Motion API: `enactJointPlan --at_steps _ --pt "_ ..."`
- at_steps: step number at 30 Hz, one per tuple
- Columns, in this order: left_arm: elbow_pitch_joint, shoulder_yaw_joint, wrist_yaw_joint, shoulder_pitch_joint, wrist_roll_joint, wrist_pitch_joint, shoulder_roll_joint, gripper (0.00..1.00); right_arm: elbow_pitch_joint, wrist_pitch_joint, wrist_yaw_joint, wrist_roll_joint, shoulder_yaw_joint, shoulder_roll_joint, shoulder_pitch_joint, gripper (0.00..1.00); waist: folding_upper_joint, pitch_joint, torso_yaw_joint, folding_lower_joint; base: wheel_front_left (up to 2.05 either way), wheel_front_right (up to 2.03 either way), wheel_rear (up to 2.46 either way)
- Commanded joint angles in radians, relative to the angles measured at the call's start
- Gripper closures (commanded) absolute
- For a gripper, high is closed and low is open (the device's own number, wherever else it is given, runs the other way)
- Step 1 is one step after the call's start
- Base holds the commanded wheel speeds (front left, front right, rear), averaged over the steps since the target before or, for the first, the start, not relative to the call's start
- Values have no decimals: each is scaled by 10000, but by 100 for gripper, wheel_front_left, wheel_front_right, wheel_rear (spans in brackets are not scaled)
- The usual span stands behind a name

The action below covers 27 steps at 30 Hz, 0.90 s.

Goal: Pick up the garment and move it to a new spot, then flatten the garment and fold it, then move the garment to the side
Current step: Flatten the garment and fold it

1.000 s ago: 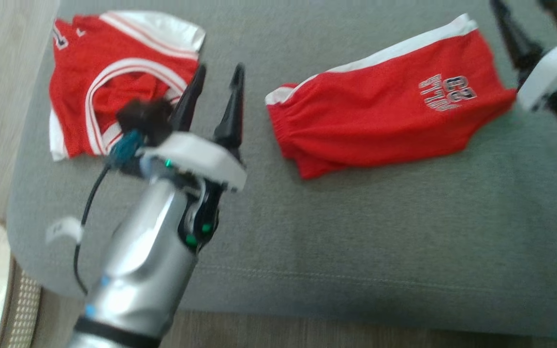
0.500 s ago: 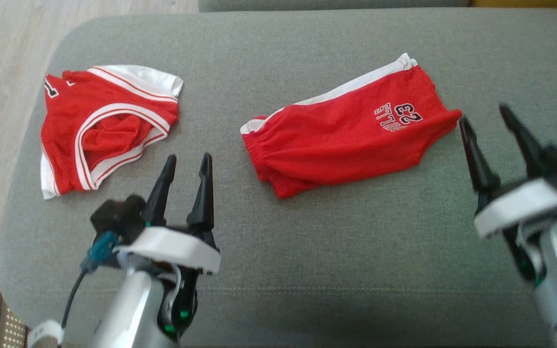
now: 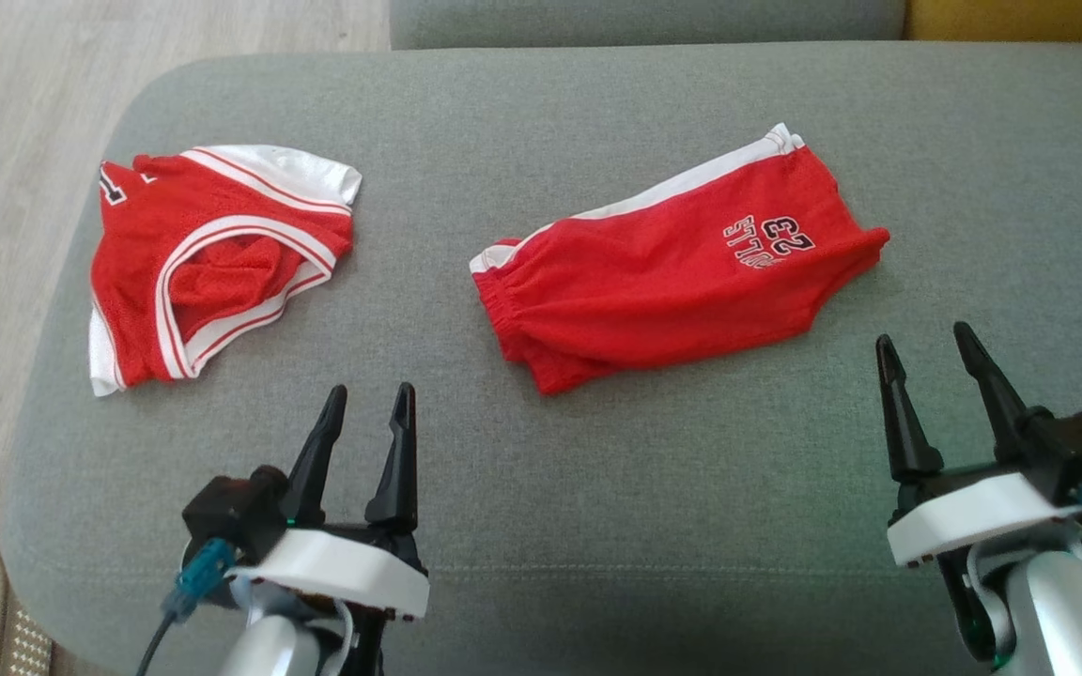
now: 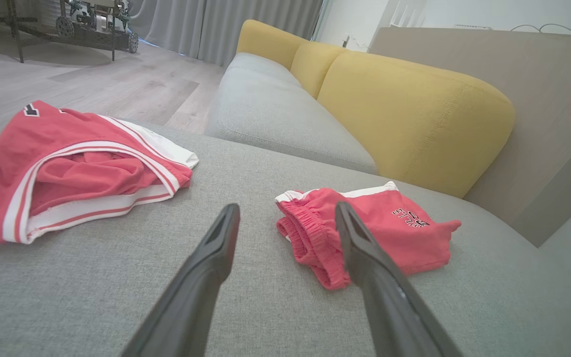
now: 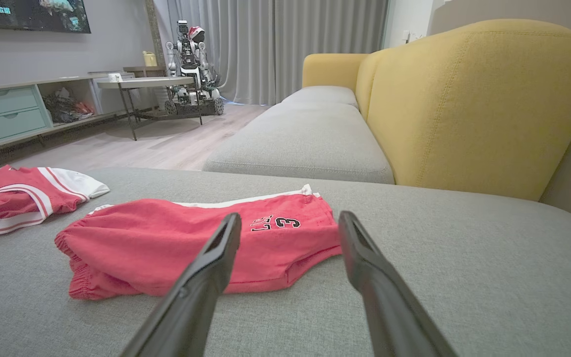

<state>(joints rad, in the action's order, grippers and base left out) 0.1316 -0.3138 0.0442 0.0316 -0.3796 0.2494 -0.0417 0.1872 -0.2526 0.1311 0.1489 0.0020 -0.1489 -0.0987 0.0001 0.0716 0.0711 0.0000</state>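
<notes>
The left end effector (image 4: 286,207) is over a grey cushion (image 4: 265,317), its two dark fingers (image 4: 201,277) spread apart with nothing between them. Past the fingertips lie crumpled red shorts (image 4: 394,233) with white trim, their elastic waistband facing the camera. A red jersey (image 4: 67,168) with white banding lies well apart at the left. Behind them are a grey sofa seat (image 4: 275,114) and yellow backrests (image 4: 404,119).

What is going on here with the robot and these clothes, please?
Nothing is held right now. The left gripper and right gripper are both open and empty over the front of the grey sofa cushion. The red shorts lie rumpled ahead, between the grippers, and a red jersey lies to the robot's left. Neither garment is touched.
</notes>
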Motion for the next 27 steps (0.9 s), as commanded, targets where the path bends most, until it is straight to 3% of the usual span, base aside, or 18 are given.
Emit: enactJointPlan --at_steps 1,14,20,27 --pt "-388 224 53 237 41 124 -86 0 -268 -91 -4 -105 75 36 -131 0 -1 -47 27 0 0 0 0" --pt "-491 153 133 364 57 124 -86 0 129 -91 -4 146 -71 139 -175 0 -1 116 171 0 0 0 0" --pt "-458 -82 175 523 20 124 -86 0 1019 349 -4 1954 -284 422 -911 0 -1 515 370 0 0 0 0" --pt "-441 -497 295 859 -92 124 -86 0 2132 1956 -4 4653 -1076 641 -2373 0 -1 1135 800 0 0 0 0"
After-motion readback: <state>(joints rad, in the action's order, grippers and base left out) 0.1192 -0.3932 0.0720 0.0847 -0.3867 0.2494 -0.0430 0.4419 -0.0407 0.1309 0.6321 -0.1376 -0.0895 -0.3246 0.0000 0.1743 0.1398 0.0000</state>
